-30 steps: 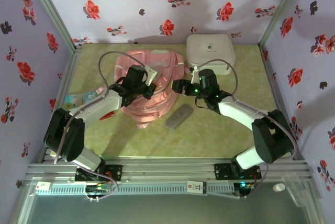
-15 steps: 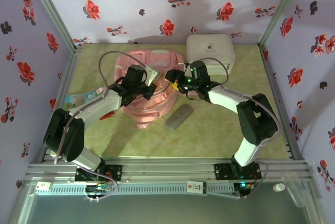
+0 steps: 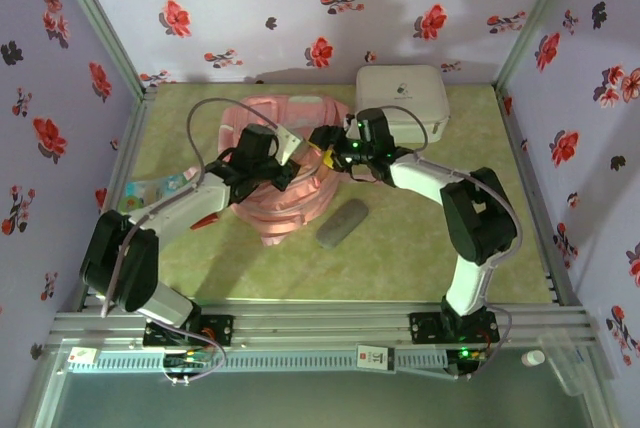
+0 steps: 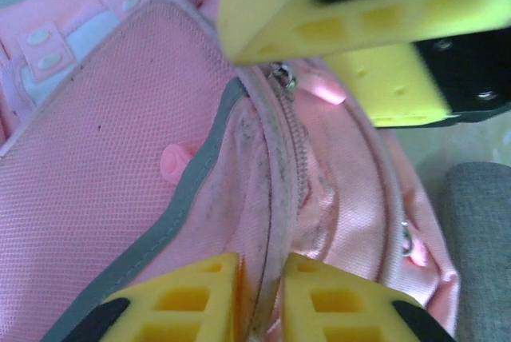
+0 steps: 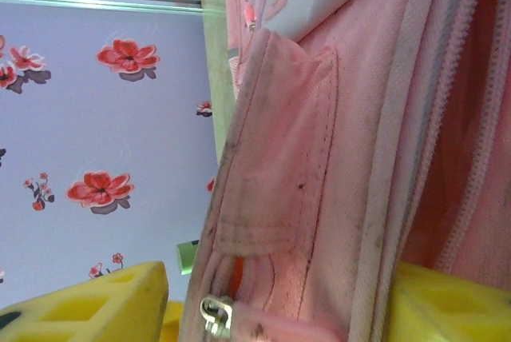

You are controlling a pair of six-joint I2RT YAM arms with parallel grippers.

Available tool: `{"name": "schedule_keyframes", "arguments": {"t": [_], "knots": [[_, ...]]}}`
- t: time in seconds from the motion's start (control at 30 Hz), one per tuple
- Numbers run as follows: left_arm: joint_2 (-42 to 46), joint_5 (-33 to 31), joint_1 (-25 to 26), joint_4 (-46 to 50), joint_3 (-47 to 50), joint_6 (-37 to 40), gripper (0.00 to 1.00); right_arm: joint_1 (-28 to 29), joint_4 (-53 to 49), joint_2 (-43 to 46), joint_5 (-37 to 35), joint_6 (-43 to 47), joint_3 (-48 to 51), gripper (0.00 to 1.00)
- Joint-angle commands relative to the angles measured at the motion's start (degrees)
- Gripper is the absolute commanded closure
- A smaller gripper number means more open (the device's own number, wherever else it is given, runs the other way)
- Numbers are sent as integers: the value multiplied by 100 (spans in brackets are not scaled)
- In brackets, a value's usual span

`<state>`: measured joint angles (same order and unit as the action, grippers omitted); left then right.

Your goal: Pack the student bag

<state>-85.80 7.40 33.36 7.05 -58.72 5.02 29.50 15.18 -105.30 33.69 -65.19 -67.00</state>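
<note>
my two arms meet over the student bag [image 3: 285, 210], a large soft pink fabric backpack lying flat on the green table [image 3: 420, 258], under both wrists. the left gripper [image 4: 261, 264] has its yellow fingers [image 4: 192, 294] drawn almost together, pinching the raised seam beside the zip. directly ahead of those fingertips, the zip runs up to a small metal pull and a pink rubber tab. the right gripper [image 5: 279, 278] comes in from the opposite side with its jaws standing wide, astride a stitched fabric panel and the zip edge; i see no clamp on it. up close, the bag is a fine mesh weave with grey piping, a pale panel dotted with pink ovals, and dark grime along the zip teeth. a deeper red strip shows beside the teeth in the right wrist view. just behind the right gripper's wrist sits a white rounded-square hard case [image 3: 402, 96]. a grey oblong fabric pouch [image 3: 342, 222] lies on the table near the bag's lower edge, below both hands.
</note>
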Motion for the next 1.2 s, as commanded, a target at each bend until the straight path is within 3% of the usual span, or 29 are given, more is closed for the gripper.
{"name": "schedule_keyframes", "arguments": {"t": [0.0, 0.17, 0.33, 0.43, 0.6, 0.7, 1.0, 1.17], "knots": [[401, 346, 31, -318, 158, 15, 73, 80, -126, -135, 172, 0, -359, 35], [698, 110, 30, -206, 364, -611, 55, 183, -565, -274, 156, 270, -639, 37], [883, -462, 111, 347, 346, -2438, 45, 249, -637, -350, 184, 349, -769, 56], [959, -273, 344, 555, 325, -3141, 39, 272, -579, -350, 199, 366, -816, 65], [689, -1223, 984, 947, 169, -4105, 43, 302, -535, -350, 269, 424, -909, 67], [423, -1461, 1123, 891, 204, -4859, 49, 311, -516, -312, 256, 458, -898, 68], [15, -1518, 1198, 94, 50, -5509, 69, 340, -473, -249, 276, 507, -867, 72], [-57, -1516, 1203, -89, 80, -5729, 71, 338, -329, -244, 327, 423, -814, 72]]}}
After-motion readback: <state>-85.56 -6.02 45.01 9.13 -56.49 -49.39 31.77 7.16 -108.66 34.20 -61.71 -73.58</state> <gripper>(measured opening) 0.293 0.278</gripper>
